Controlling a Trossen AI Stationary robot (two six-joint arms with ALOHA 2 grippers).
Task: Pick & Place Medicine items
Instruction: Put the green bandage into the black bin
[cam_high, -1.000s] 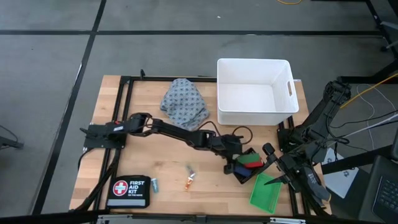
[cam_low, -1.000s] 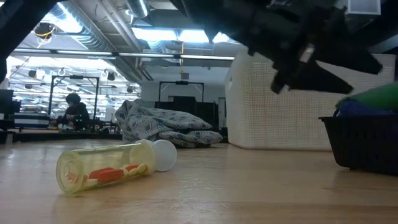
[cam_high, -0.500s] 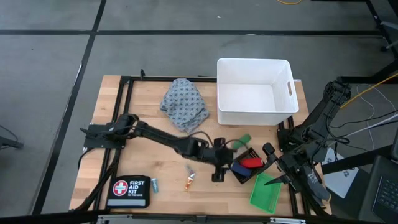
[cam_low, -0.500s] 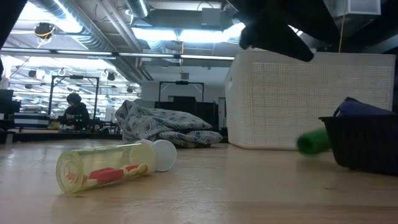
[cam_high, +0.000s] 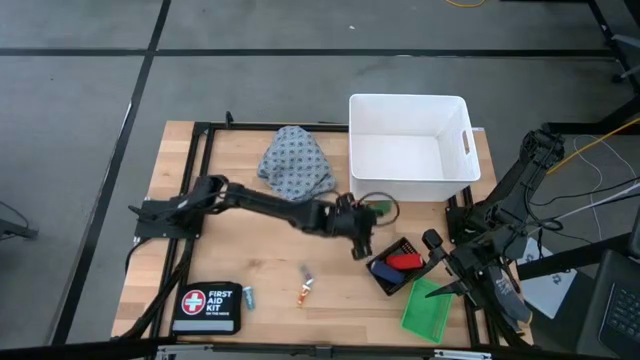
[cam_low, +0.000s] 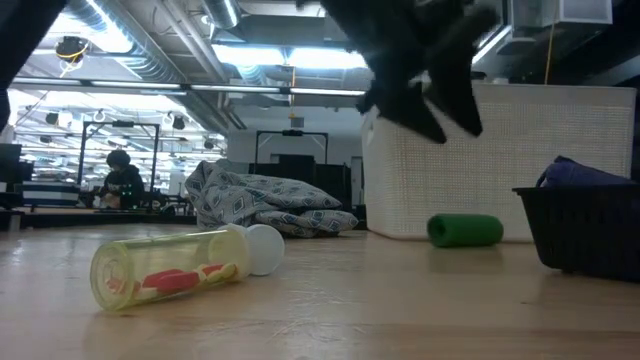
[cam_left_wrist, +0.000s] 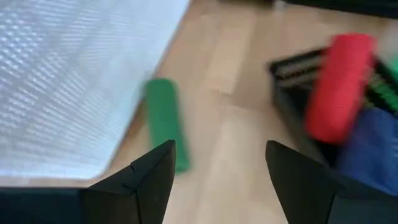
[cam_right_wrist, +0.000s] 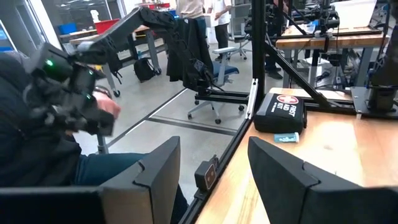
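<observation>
Left gripper (cam_high: 358, 240): fingers spread with nothing between them, held above the table between the white bin (cam_high: 408, 147) and the small black basket (cam_high: 385, 282), seemingly for a fresh approach.
Green cylinder (cam_low: 465, 230): lying on its side on the wood just beside the bin wall, outside the basket.
Red oblong block (cam_left_wrist: 339, 87) and blue cylinder (cam_left_wrist: 373, 146): resting in the basket.
Orange-and-white tube (cam_high: 303, 292), teal vial (cam_high: 248, 297): loose on the table, near the first-aid pouch (cam_high: 207, 305).
Right gripper (cam_right_wrist: 214, 177): parked above the table near its right edge, fingers apart, nothing held.

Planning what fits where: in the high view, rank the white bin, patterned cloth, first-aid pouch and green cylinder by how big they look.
1. white bin
2. patterned cloth
3. first-aid pouch
4. green cylinder
</observation>
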